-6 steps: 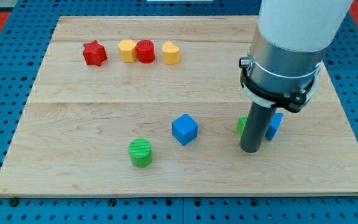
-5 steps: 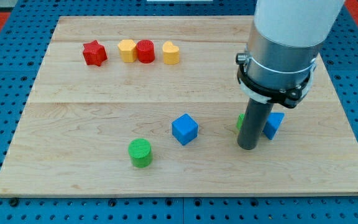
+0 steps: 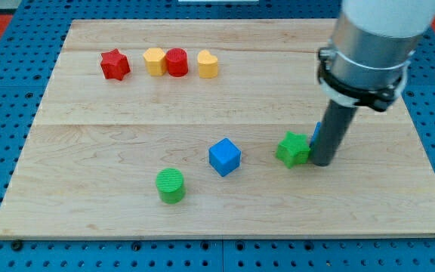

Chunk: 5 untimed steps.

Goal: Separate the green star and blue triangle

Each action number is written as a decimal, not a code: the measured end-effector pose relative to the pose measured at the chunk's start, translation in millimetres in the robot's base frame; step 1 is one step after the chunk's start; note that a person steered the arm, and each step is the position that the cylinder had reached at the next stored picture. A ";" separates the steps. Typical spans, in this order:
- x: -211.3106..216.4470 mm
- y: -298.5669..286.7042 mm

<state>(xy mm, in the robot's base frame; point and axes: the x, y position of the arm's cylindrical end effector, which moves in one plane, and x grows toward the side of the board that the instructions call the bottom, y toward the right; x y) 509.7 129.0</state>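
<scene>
1. Standing on the wooden board (image 3: 89, 128), my tip (image 3: 322, 162) sits in the view's right half, just to the right of the green star (image 3: 292, 149) and touching or nearly touching it
2. Showing only as a thin blue sliver at the rod's left edge, the blue triangle (image 3: 317, 132) is almost wholly hidden behind the rod; I cannot tell whether it touches the green star
3. Carrying no pincer, the arm ends in the dark rod alone, so there is nothing to be apart, together or clamped
4. Lying left of the green star, with bare wood between them, is the blue cube (image 3: 224, 156), turned at an angle to the board's edges
5. Sitting further left and nearer the view's bottom is the green cylinder (image 3: 171, 185), well apart from my tip
6. Running along the view's top left is a row of four blocks: the red star (image 3: 115, 64), then a small gap, then the yellow block (image 3: 154, 60) touching the red cylinder (image 3: 177, 62), then the second yellow block (image 3: 208, 65) just beside them
7. Surrounding the board is a blue pegboard surface (image 3: 6, 91) dotted with holes
</scene>
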 end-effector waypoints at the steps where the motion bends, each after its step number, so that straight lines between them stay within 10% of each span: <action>1: -9.0 -32.5; 5: 28.3 -27.1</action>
